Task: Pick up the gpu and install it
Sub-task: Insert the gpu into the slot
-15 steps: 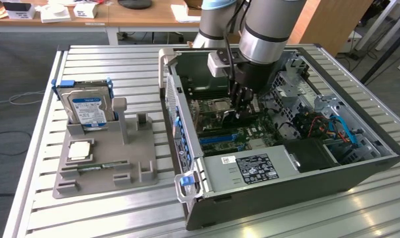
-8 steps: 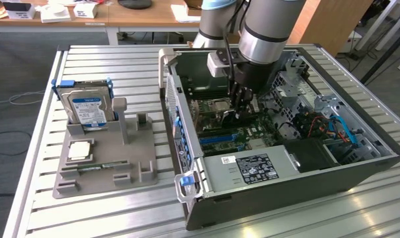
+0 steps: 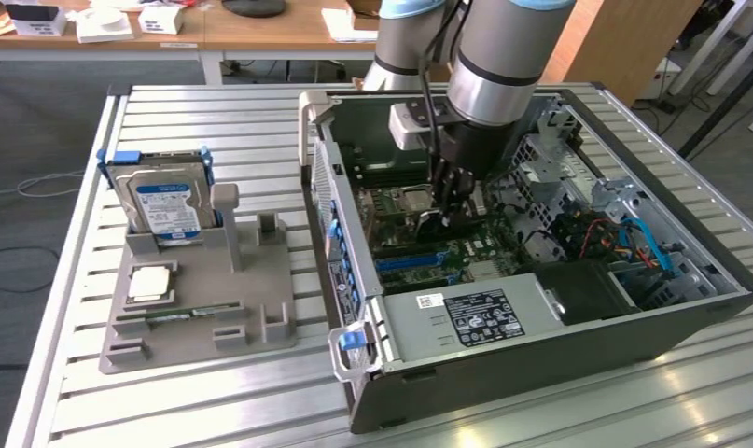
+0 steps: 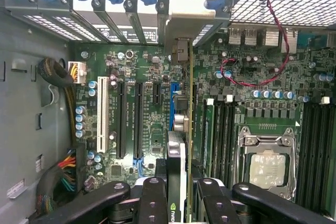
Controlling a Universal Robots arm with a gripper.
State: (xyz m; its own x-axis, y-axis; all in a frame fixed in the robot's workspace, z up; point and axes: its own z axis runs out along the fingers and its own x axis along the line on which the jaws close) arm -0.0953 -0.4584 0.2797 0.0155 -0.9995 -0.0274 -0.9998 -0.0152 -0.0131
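in the exterior view, the parts holder (image 3: pixel 264 280) sat at 9 o'clock from the computer case (image 3: pixel 538 373), with the hard drive (image 3: pixel 164 201) standing upright in it. inside the case, at 12 o'clock from the power supply (image 3: pixel 476 317), the gripper (image 3: pixel 449 213) hung over the motherboard (image 4: pixel 131 77). its fingers (image 4: pixel 152 198) were clamped on the gpu (image 4: pixel 177 150). the card was held on edge, probably so its connector faced the expansion slots (image 4: pixel 139 119) and its bracket (image 4: pixel 181 51) met the rear openings. seating could not be judged.
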